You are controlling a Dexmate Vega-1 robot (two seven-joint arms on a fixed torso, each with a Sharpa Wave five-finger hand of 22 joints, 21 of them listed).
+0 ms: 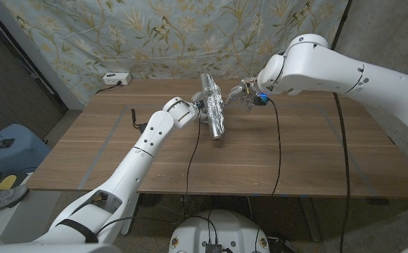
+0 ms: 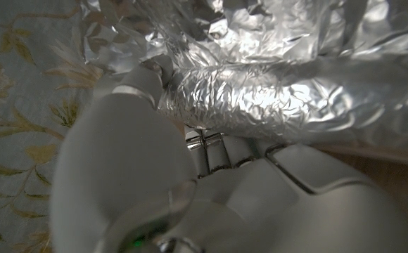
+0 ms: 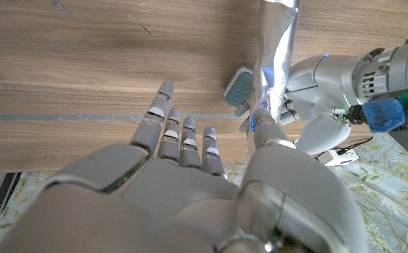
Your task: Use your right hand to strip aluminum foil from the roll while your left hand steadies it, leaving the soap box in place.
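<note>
The crinkled foil roll [image 1: 214, 112] lies near the table's middle back, running front to back. My left hand [image 1: 190, 109] grips it from its left side; in the left wrist view the roll [image 2: 260, 98] lies across my fingers [image 2: 207, 151]. A loose foil sheet [image 1: 229, 94] hangs from the roll, short of my right hand [image 1: 245, 91]. In the right wrist view the sheet [image 3: 274, 56] runs down behind my thumb [image 3: 260, 130], which is not pinching it, while the other fingers are spread. A grey-teal soap box [image 3: 239, 86] sits beside the foil, close to my left hand [image 3: 309, 91].
A white power strip [image 1: 115, 77] sits at the table's back left edge. A small black object [image 1: 135, 121] lies left of my left arm. Black cables [image 1: 278, 147] run across the table to its front edge. A floral curtain hangs behind.
</note>
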